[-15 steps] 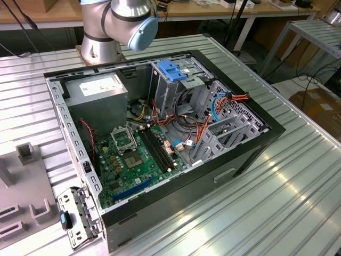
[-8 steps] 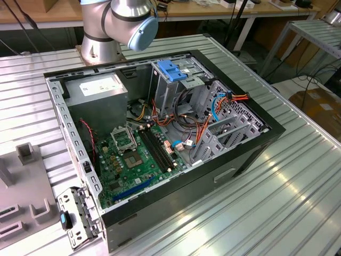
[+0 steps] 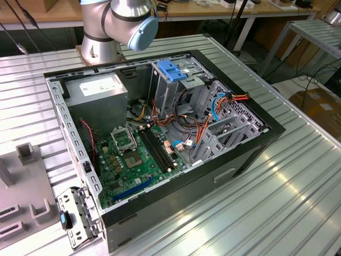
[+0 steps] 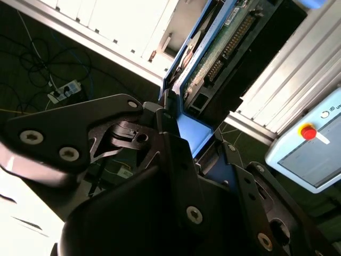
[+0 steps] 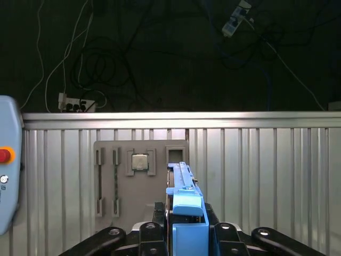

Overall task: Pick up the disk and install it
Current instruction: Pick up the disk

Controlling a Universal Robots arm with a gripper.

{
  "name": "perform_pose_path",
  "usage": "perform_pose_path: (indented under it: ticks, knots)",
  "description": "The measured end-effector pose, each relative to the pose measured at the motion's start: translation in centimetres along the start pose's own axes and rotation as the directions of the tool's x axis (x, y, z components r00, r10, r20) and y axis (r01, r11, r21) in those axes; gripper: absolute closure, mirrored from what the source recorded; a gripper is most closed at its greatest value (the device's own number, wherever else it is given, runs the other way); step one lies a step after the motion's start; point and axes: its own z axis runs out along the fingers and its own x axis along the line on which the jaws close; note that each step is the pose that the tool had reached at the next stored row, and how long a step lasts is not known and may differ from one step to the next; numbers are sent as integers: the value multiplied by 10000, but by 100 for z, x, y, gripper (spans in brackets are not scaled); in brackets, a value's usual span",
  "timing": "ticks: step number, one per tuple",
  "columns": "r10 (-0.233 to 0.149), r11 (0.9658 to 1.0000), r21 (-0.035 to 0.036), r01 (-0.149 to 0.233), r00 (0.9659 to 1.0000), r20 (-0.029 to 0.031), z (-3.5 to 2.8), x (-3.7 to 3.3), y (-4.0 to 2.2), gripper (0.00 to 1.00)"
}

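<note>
Where the gripper (image 5: 186, 234) closes, we see the disk (image 5: 183, 181) pinched edge-on between its fingers (image 5: 152, 234), gripped by its blue edging, with the ribbed table (image 5: 266, 170) behind. In the second wrist view its green circuit board (image 4: 226, 37) faces us, cut off at the frame edge, and the print there is unreadable. The open computer case (image 3: 176, 205) sits in the exterior view's middle.

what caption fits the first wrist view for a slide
Gripper holding the disk edge-on, grey fixture plate beyond
</note>
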Motion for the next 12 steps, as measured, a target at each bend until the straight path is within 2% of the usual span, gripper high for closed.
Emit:
perform_pose_path:
  ticks: [6, 12]
  knots:
    - [0, 10000, 0, 0, 10000, 0, -89, 1, 0, 63]
    - [0, 10000, 0, 0, 10000, 0, -98, 1, 0, 63]
